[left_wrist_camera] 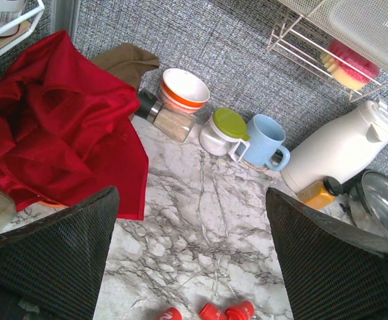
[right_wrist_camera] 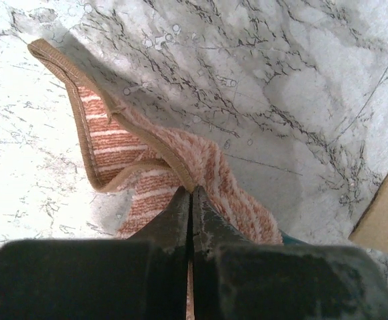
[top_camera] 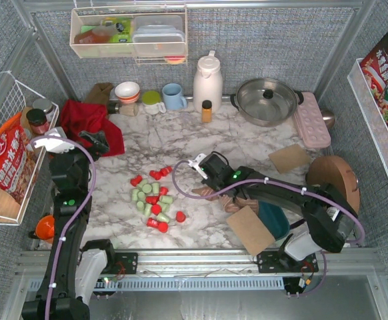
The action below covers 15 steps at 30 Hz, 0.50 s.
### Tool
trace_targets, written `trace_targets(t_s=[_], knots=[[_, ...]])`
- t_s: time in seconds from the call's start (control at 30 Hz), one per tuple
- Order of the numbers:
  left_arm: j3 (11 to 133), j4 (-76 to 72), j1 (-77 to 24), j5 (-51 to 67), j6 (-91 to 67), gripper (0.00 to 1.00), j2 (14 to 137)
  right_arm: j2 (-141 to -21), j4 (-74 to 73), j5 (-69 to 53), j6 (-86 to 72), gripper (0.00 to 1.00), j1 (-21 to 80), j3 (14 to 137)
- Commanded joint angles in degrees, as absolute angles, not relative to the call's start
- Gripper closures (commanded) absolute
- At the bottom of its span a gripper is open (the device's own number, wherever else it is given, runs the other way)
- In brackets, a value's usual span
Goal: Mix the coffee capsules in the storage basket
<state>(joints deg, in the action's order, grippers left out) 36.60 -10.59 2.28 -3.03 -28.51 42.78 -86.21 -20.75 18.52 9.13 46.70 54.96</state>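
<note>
Jaws of the left gripper gape wide near the tabletop's left edge; coffee capsules lie scattered mid-tabletop; right gripper pinches a striped cloth; storage basket sits near the right front corner, partly hidden

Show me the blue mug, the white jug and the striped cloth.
blue mug [left_wrist_camera: 265, 137]: left wrist view, on its side wall.
white jug [top_camera: 207, 84]: top external view, on its body.
striped cloth [right_wrist_camera: 114, 152]: right wrist view, on its striped inner face.
</note>
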Motion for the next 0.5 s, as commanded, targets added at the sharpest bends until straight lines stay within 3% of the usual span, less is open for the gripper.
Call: trace_targets(t_s=[0.0,0.47], knots=[[36.53,-12.74,2.32,-2.71,-29.00,0.01,42.71,-85.06,-21.62,17.92,8.99,1.00,46.76,55.59],[36.50,-12.83,2.28,-1.74,-29.07,0.01,43.13,-68.96,-26.34,22.35,6.59,1.00,46.76,59.54]])
